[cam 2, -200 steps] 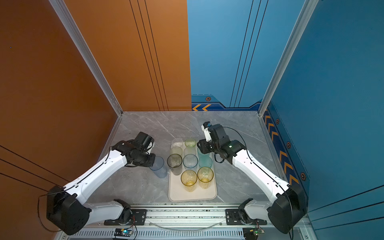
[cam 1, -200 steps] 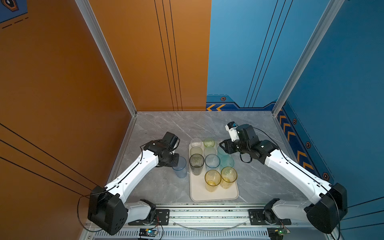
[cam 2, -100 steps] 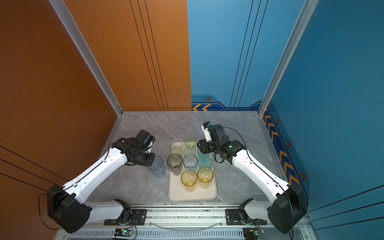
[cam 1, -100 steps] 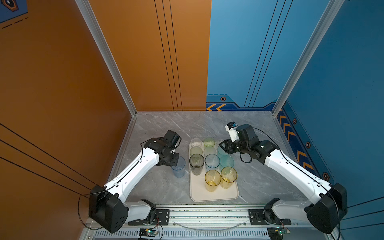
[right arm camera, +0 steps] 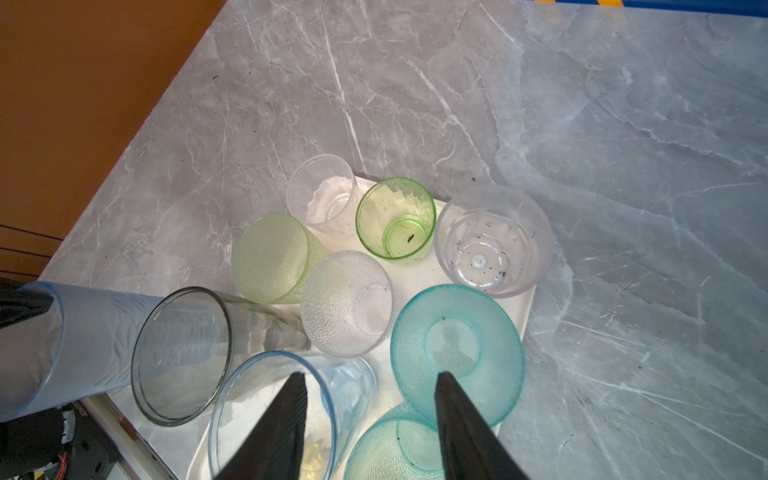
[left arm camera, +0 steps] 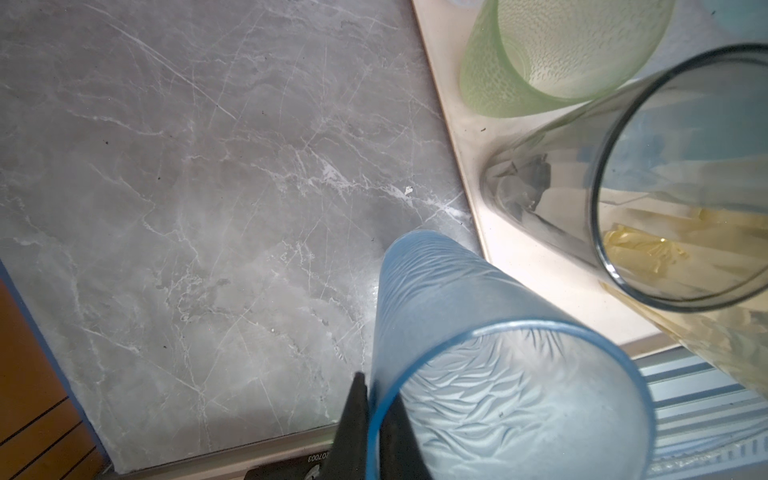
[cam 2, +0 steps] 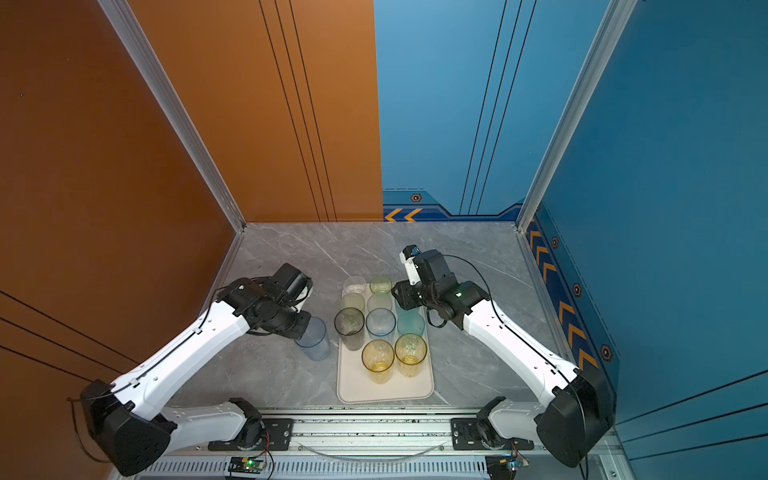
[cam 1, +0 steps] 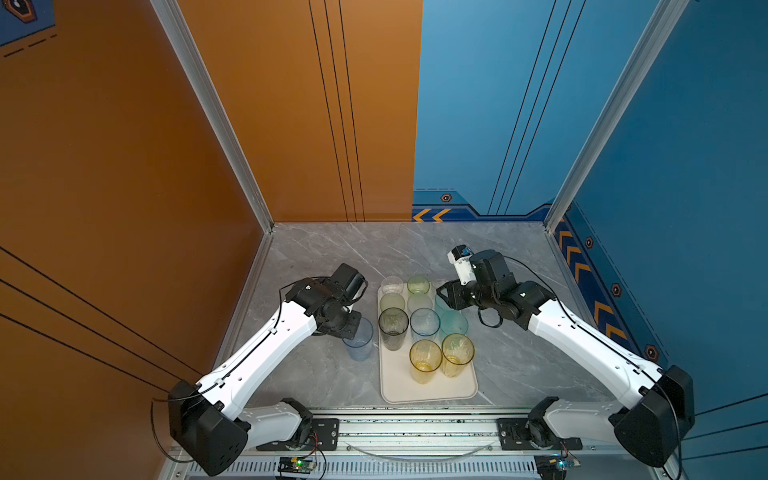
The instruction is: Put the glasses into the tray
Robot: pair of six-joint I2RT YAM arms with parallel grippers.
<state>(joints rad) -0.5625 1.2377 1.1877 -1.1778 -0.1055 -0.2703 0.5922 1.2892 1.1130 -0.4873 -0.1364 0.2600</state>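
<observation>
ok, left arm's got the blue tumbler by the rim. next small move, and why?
Probably lift the frosted light blue tumbler and carry it right over the tray rim to the bare near-left corner. The left gripper is shut on its rim, it is beside the tray, not in it, and the smoky grey tumbler crowds the spot straight across.

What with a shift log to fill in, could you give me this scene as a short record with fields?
Tray: cream, holds eleven tumblers counted across the views
Front of tray: two yellow tumblers
Off the tray: frosted light blue tumbler, upright beside the tray's left edge
Left gripper: shut on that tumbler's rim
Right gripper: open, nothing between the jaws, over the teal tumblers
Remaining: one tumbler to place
</observation>
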